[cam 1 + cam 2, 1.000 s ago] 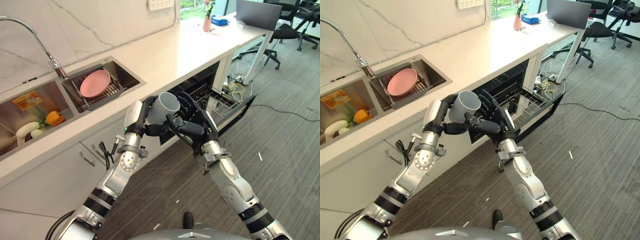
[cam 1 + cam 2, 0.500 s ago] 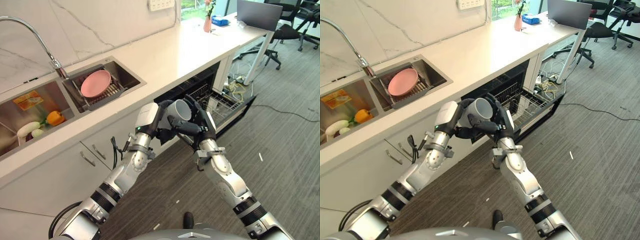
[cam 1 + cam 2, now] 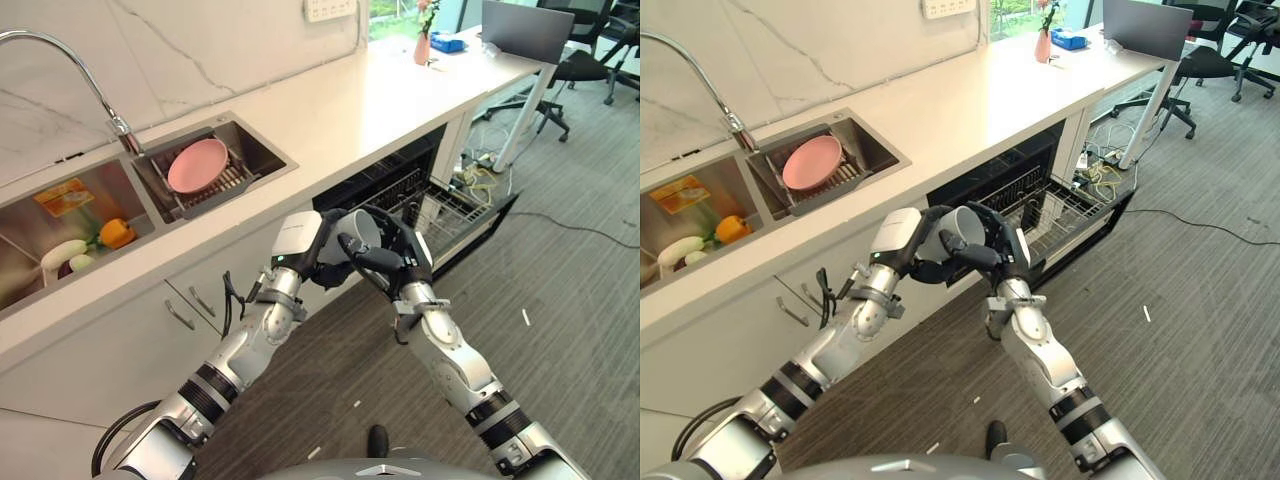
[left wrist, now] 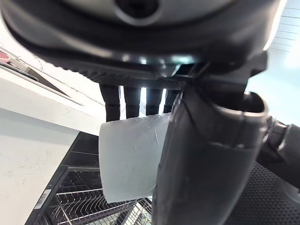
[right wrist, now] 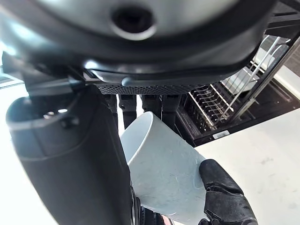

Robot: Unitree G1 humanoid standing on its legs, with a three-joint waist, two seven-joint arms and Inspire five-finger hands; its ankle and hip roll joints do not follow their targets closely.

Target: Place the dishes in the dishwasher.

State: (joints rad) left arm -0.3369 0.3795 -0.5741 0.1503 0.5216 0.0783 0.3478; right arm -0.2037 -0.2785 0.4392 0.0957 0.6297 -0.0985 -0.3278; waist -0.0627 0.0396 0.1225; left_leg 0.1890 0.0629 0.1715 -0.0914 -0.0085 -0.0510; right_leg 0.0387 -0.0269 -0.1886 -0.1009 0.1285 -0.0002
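I have the pale grey cup (image 3: pixel 357 232) held in mid-air between both hands, just in front of the open dishwasher (image 3: pixel 405 185) and not yet in it. My left hand (image 3: pixel 322 255) has its fingers and thumb curled round the cup's wall, and my right hand (image 3: pixel 388 258) is wrapped on it from the other side, so I read this as a hand-over or a 2-handed carry toward the pulled-out wire rack (image 3: pixel 455 212). I judge the task barely begun: the rack looks bare where I can see it, and 1 pink plate (image 3: pixel 196 165) is lying in the steel sink (image 3: pixel 262 150). The cup is a smooth, matte, slightly tapered cylinder without a handle I can see; the rack is thin coated wire with upright tines.
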